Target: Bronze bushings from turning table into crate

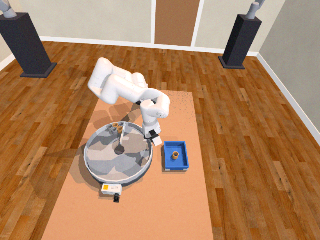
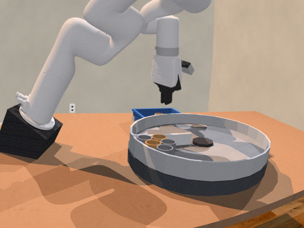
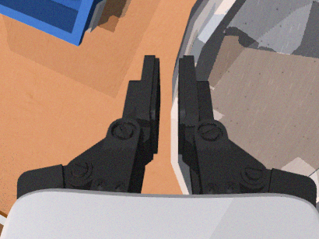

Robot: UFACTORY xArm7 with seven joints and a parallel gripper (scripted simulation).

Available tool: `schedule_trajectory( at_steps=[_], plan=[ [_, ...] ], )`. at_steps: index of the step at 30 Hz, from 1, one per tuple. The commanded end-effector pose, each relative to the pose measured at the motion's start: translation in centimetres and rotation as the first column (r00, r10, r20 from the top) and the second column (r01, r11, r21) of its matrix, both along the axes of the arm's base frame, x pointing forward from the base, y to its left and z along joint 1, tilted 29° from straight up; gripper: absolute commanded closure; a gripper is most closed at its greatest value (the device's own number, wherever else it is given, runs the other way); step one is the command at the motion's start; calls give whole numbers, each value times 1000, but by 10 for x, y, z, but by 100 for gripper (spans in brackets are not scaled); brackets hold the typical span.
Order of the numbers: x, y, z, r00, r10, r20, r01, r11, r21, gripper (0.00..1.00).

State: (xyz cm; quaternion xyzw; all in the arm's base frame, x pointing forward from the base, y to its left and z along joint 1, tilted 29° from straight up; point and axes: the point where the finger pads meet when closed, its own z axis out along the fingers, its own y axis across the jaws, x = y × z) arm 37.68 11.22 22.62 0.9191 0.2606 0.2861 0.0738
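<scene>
Above rim of turning table (image 1: 87, 168) (image 2: 202, 172) (image 3: 193, 46): gripper (image 1: 152, 141) (image 2: 166, 103) (image 3: 169, 77) nearly closed, holding nothing. Two bronze bushings (image 1: 120, 128) (image 2: 152, 142) crowd among steel bushings (image 1: 109, 127) (image 2: 165, 147); opening fingers there could knock steel over. One bronze already in crate (image 1: 176, 168) (image 2: 136, 114) (image 3: 79, 36).

Looking most like a robotics lab, with a room-like shell: showing a white jointed arm (image 1: 124, 86) (image 2: 55, 68) mounted near the far edge of a table (image 1: 173, 210) (image 2: 88, 129) (image 3: 58, 100), and holding a turning table (image 1: 89, 165) (image 2: 202, 171) (image 3: 183, 69) towards the left edge and a blue crate (image 1: 176, 168) (image 2: 152, 109) (image 3: 43, 26) by the right edge. Also showing dark pedestals (image 1: 25, 45) (image 1: 241, 42) with grey arm-like machines beyond the far corners, yet suggesting a house through plank flooring (image 1: 240, 144) (image 2: 283, 216), white baseboards (image 1: 106, 43), a brown door-like panel (image 1: 176, 13) and a wall outlet (image 2: 72, 108).
</scene>
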Motion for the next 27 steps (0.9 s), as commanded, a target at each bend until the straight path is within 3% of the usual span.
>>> schedule_trajectory(
  at_steps=[1,19,27],
  plan=[
    [-11,-22,-5,990,124,69,-127,991,38,90],
    [-38,-97,-5,910,396,124,-397,918,-18,90],
    [-52,-135,-5,842,519,143,-518,854,-52,90]
  ],
)
